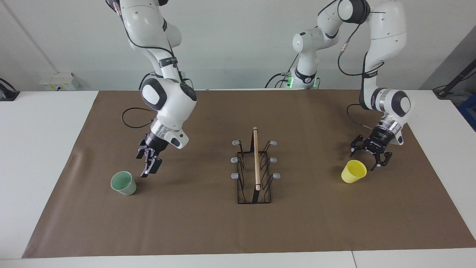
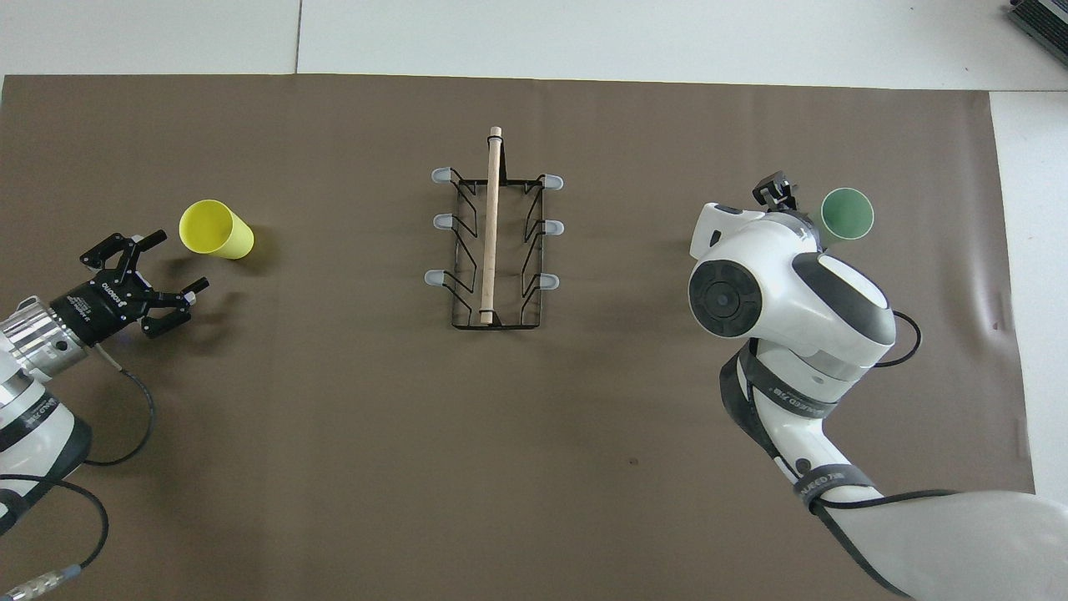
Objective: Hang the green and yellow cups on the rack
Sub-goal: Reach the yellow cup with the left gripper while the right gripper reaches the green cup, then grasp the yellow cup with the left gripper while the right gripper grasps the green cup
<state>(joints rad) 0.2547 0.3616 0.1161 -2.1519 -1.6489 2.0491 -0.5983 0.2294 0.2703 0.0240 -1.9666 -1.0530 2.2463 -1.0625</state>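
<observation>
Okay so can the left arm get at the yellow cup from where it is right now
Probably yes. The left gripper hangs open just beside the yellow cup, and nothing lies between them; the rack stands well clear, mid-table.

Brown paper mat covers most of white table, flat w/ slight crease nr one edge. Small white box at table edge by wall. Black item next to it, partly cut off. Dark grey device corner, can't ID.
</observation>
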